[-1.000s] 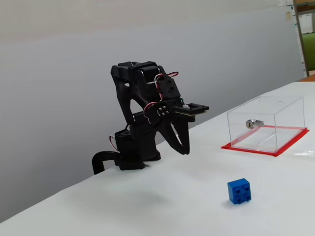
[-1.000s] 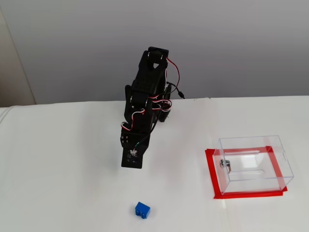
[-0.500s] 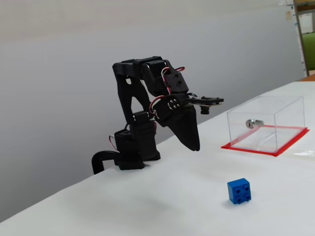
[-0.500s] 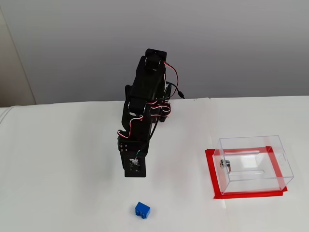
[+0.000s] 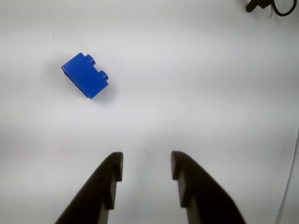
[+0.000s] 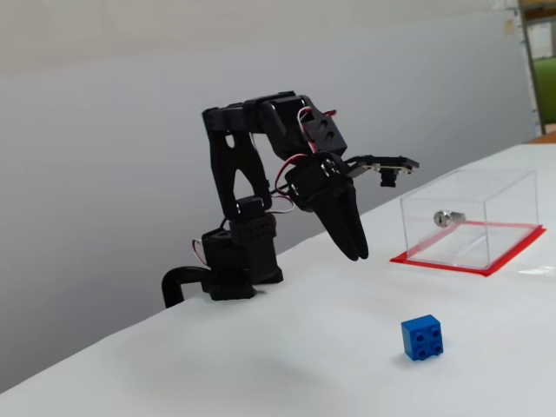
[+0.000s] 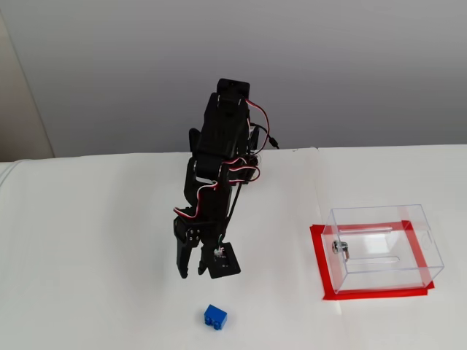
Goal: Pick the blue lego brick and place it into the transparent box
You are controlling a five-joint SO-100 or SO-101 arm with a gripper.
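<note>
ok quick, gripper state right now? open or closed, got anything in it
Gripper: open and empty, jaws apart over bare white table. The small bright blue plastic lego brick lies on the table ahead of it, untouched.

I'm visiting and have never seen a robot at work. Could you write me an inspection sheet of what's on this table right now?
Surface: white table, bare apart from the items below.
Job's things: blue brick lying free on the table, studs to the side; clear box on a red base, apart from the brick.
Clutter: a black object with a looped cable, off to the side.
End effector: end effector open, empty, above the table, short of the brick.
Cables: red and white wires along the arm.
Surroundings: plain grey wall behind.
</note>
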